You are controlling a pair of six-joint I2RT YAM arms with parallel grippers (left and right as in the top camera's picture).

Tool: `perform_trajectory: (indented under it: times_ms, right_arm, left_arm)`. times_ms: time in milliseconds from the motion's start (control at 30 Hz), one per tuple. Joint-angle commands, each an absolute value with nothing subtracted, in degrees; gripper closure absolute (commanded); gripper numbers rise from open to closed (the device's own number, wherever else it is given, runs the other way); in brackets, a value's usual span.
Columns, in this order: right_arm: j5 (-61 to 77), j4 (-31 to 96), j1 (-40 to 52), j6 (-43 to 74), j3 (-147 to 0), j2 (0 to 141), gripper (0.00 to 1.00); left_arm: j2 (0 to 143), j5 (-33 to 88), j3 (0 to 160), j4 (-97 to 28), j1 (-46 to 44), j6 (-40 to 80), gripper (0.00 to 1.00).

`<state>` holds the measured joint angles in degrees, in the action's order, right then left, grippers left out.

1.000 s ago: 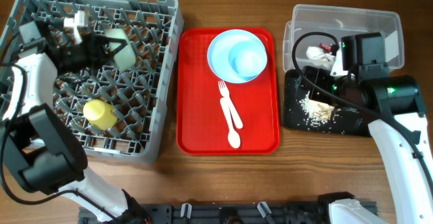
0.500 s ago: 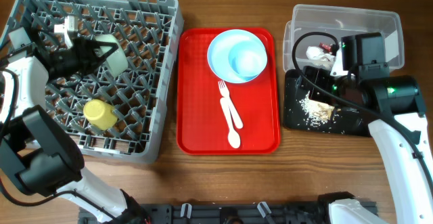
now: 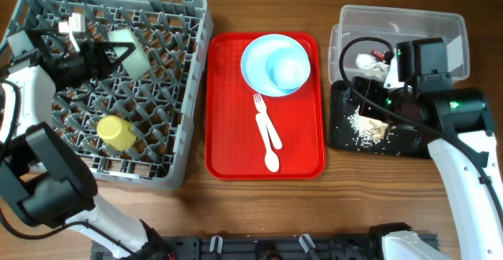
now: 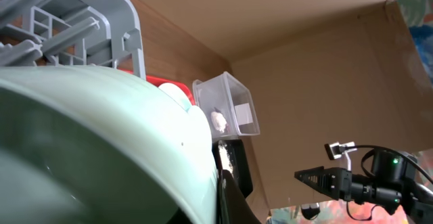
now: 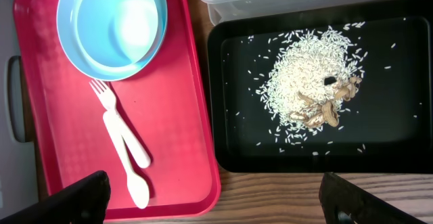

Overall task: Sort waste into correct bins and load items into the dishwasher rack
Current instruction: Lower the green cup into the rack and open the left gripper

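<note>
My left gripper point(image 3: 108, 54) is shut on the pale yellow-green saucer point(image 3: 130, 46) and holds it on edge over the grey dishwasher rack point(image 3: 185, 24); the saucer fills the lower left of the left wrist view point(image 4: 101, 149). The yellow cup point(image 3: 115, 132) lies in the rack. The blue plate point(image 3: 253, 56) with the blue bowl point(image 3: 287, 70), the white fork point(image 3: 261, 112) and spoon point(image 3: 270, 156) lie on the red tray point(image 3: 228, 134). My right gripper point(image 5: 220, 204) is open and empty above the black tray point(image 5: 237, 116), which holds food scraps point(image 5: 304, 82). The clear tub point(image 3: 440, 24) holds the tissue point(image 3: 369, 62) and red wrapper point(image 3: 383, 55).
The red tray sits between the rack and the bins. The black tray point(image 3: 409, 142) lies in front of the clear tub. Bare wooden table shows along the front edge. The right arm's body covers part of both bins in the overhead view.
My left gripper has carried the saucer left and toward the back of the rack and turned it more on edge. The right arm has not moved.
</note>
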<state>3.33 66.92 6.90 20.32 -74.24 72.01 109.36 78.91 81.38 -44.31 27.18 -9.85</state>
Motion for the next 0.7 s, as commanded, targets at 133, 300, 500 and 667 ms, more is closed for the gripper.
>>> perform_trajectory:
  times_ms: [133,300,500,667]
  right_arm:
    - [2.55,67.11,6.68,20.99,-74.19,71.79,0.0]
    - [2.55,67.22,6.68,20.95,-74.19,71.79,0.0]
    - [2.52,67.16,6.68,20.95,-74.19,71.79,0.0]
    - [2.52,67.61,6.68,20.95,-74.19,71.79,0.0]
  left_arm:
    - [112.36,78.98,81.76,-42.54,26.44,-11.2,0.96]
    - [113.82,78.98,81.76,-42.17,26.11,-11.18,0.96]
    - [113.86,78.37,81.76,-42.0,26.15,-11.18,0.96]
    - [113.86,69.3,81.76,-44.91,26.2,-11.16,0.96]
